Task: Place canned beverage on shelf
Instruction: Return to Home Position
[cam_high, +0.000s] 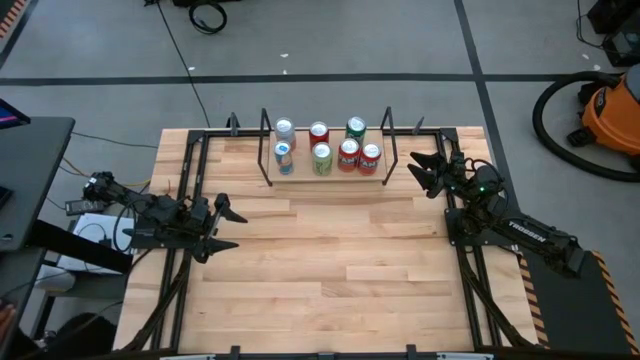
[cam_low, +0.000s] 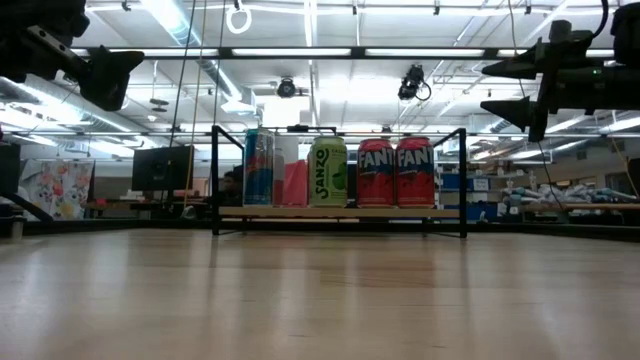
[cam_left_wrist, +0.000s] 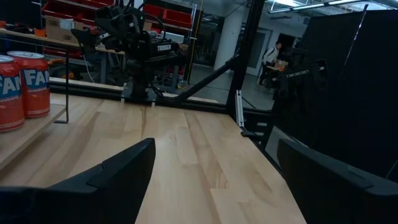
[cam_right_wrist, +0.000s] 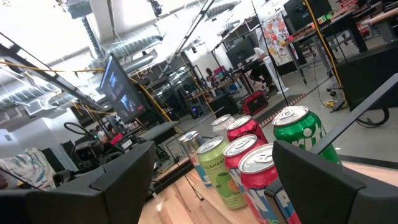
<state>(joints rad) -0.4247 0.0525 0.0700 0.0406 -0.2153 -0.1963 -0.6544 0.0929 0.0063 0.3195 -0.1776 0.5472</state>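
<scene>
1. Shelf (cam_high: 302, 174) stands on the counter (cam_high: 320, 270) at the far edge, with thin black rod uprights at both ends. Seven upright cans sit on its plank in two rows.
2. Front row, from the shelf's left end: blue-and-white can (cam_high: 284, 155), light green can (cam_high: 321, 157), red Fanta can (cam_high: 348, 153), second red Fanta can (cam_high: 370, 157) at the shelf's right end.
3. Back row, from the shelf's left end: silver can (cam_high: 285, 130), red can (cam_high: 319, 132), dark green can (cam_high: 355, 127).
4. Low view: the two Fanta cans stand just beside each other on the shelf, and the light green can is just beside them toward the shelf's left end.
5. Right end effector (cam_high: 418, 170) hangs near the shelf's right end, not touching it, and sits higher than the can tops in the low view. Its fingers point toward the shelf, spread wide, gripping nothing.
6. Left end effector (cam_high: 228, 227) is well apart from the shelf, off its left end and out toward the front, raised off the counter. Its fingers are spread wide and it holds nothing.
7. Left wrist view: both Fanta cans show at the shelf's right end, with the right arm (cam_left_wrist: 134, 43) beyond the shelf.
</scene>
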